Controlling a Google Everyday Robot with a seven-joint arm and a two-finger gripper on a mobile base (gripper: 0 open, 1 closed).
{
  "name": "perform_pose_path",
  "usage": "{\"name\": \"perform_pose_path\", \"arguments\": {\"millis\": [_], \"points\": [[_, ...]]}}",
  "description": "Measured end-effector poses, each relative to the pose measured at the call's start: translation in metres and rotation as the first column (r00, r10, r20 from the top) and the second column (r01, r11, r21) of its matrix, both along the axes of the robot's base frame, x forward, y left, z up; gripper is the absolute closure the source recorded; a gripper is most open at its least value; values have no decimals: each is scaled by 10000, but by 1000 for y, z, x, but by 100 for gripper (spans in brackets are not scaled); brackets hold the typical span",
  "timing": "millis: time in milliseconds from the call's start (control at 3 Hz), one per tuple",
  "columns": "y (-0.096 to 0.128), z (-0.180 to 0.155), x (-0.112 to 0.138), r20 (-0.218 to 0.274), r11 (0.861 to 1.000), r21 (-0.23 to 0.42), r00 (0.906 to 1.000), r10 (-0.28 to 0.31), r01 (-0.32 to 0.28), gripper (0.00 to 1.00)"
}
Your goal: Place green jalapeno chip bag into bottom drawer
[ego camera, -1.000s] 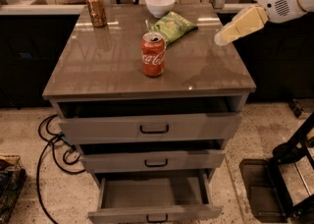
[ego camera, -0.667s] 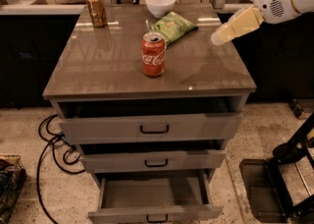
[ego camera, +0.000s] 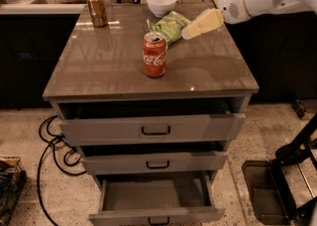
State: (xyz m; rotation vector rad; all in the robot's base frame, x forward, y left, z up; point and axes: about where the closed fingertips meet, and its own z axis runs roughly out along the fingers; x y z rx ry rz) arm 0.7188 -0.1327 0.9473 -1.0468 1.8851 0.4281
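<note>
Beside the green jalapeno chip bag (ego camera: 170, 26) hangs the gripper (ego camera: 191, 32).

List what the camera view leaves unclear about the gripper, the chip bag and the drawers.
The gripper, over the table's back right: contact with the green jalapeno chip bag cannot be judged; it covers the bag's right edge.
The bottom drawer: front panel cut off by the lower frame edge.
The upper drawers: interiors lost in shadow.
</note>
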Motion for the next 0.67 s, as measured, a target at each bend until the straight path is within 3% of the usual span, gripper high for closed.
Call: {"name": "perform_pose_path", "arguments": {"millis": [333, 667], "points": [[25, -21, 39, -301, 9997, 239, 9995, 90, -83, 0], [32, -41, 68, -577, 9993, 329, 9982, -141, 160, 0]]}}
